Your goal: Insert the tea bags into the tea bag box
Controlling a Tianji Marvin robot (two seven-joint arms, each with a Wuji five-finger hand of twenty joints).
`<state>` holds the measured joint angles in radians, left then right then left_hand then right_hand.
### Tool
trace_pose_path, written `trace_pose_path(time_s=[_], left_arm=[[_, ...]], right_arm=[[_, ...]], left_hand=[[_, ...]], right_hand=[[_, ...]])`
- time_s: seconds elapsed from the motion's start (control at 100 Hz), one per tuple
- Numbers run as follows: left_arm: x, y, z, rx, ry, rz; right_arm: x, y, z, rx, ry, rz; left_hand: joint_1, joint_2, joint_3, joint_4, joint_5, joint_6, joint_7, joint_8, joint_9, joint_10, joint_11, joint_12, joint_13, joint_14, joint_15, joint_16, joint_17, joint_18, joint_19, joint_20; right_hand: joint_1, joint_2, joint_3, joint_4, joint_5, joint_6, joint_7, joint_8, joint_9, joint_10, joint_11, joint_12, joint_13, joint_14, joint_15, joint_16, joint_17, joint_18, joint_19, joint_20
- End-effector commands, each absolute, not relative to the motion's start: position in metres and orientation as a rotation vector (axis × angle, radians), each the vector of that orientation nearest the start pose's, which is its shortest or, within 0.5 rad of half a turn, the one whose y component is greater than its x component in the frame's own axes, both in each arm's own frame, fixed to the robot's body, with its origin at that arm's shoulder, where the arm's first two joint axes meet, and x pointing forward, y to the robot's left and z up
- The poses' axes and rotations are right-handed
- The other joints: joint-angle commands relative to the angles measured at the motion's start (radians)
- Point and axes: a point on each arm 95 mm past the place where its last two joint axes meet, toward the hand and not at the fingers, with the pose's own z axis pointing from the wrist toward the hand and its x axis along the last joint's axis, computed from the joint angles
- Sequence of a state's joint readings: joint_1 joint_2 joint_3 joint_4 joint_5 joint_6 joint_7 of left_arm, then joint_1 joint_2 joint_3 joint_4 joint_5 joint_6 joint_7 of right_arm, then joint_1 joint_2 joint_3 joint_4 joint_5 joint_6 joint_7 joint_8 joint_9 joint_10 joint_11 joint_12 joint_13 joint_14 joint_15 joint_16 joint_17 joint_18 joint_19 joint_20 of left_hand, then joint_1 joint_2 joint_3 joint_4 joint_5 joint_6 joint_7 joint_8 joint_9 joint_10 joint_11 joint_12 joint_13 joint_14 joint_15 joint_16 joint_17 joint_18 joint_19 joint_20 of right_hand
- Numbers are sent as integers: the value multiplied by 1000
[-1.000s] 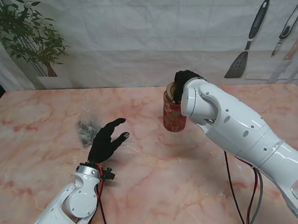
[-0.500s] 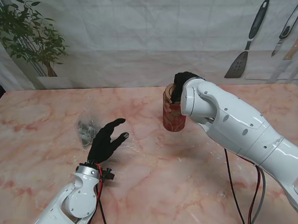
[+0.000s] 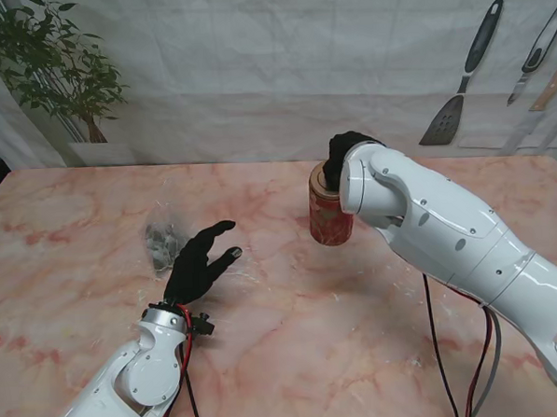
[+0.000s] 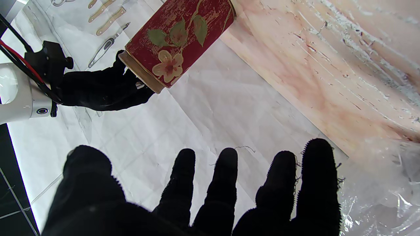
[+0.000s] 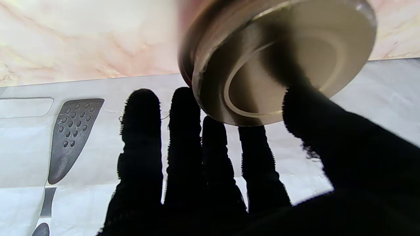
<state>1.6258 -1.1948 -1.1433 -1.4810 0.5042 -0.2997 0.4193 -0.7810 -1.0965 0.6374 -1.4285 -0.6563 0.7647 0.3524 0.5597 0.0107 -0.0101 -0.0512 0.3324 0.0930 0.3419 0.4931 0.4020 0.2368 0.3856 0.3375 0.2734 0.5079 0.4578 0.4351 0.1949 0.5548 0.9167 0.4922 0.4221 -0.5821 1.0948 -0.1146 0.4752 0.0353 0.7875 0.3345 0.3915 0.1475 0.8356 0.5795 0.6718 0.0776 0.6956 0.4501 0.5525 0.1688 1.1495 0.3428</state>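
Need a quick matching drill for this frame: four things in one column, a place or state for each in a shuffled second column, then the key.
Things:
1. tea tin
2. left hand
3. clear plastic packet
4. right hand

Place or state:
A. crinkled, lying on the table just beyond spread fingertips
B. red with a flower pattern, upright near the table's middle
C. at the top of the tin, thumb over its rim
D. open, fingers apart, holding nothing

Pairs: 1-B, 2-D, 3-A, 4-C

No legible txt, labels or nos. anywhere.
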Motion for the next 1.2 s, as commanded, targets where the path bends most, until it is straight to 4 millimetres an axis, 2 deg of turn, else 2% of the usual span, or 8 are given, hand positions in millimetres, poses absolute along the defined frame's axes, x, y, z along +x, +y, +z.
trace_pose_path(time_s=[0.0,0.32,0.52,0.78,1.01,1.19], left_arm=[[368,-33,-355,-1524,914,-2142],[368,-33,-355,-1523,910,-2147],[368,-33,-355,-1522,911,-2148],[368,-34,-355,-1519,917,-2151],[368,-34,-356,-1521,921,-2150],[368,-34,-356,-1524,923,-2150]], right_arm=[[531,72,-196,1544,1385,1064],[531,70,-197,1547,1403,1045],[531,64,-199,1536,1425,1011],[532,58,-200,1524,1445,976],[533,55,-203,1520,1449,965],[533,55,-203,1522,1439,968]], left_hand=[[-22,-15,-17,25,16,-23,-13,-2,4,-15,-7,5,9,-12,-21,-1,7,-5,34,16],[-21,-15,-16,26,17,-23,-11,-1,8,-14,-4,6,12,-13,-19,0,9,-7,36,16],[-21,-14,-16,25,17,-24,-10,0,9,-16,-4,6,13,-15,-18,0,11,-7,38,17],[-21,-14,-16,25,17,-22,-10,-1,9,-16,-4,7,14,-16,-18,0,12,-9,39,17],[-20,-14,-16,25,16,-23,-10,0,9,-15,-3,7,15,-17,-17,1,14,-10,40,18],[-21,-14,-16,25,18,-23,-10,0,11,-18,-2,8,16,-15,-17,1,14,-10,41,18]], right_hand=[[-12,37,36,49,31,-34,31,23,-33,-4,4,15,-15,-10,14,12,-7,-2,-15,19],[-11,49,25,50,19,-33,11,41,-49,3,-5,15,-33,-8,10,14,-21,-5,-22,24],[-25,66,6,49,2,-36,-5,50,-73,3,-18,10,-82,-14,-10,7,-84,-32,-51,21],[-36,91,-26,53,-28,-40,-32,62,-112,-2,-49,-6,-129,-21,-73,-24,-162,-29,-117,2],[-57,105,-46,53,-70,-33,-51,66,-153,8,-63,-15,-164,-20,-97,-35,-196,-33,-141,-7],[-46,144,-61,55,-91,-18,-59,72,-167,14,-62,-20,-169,-25,-97,-38,-201,-52,-149,-11]])
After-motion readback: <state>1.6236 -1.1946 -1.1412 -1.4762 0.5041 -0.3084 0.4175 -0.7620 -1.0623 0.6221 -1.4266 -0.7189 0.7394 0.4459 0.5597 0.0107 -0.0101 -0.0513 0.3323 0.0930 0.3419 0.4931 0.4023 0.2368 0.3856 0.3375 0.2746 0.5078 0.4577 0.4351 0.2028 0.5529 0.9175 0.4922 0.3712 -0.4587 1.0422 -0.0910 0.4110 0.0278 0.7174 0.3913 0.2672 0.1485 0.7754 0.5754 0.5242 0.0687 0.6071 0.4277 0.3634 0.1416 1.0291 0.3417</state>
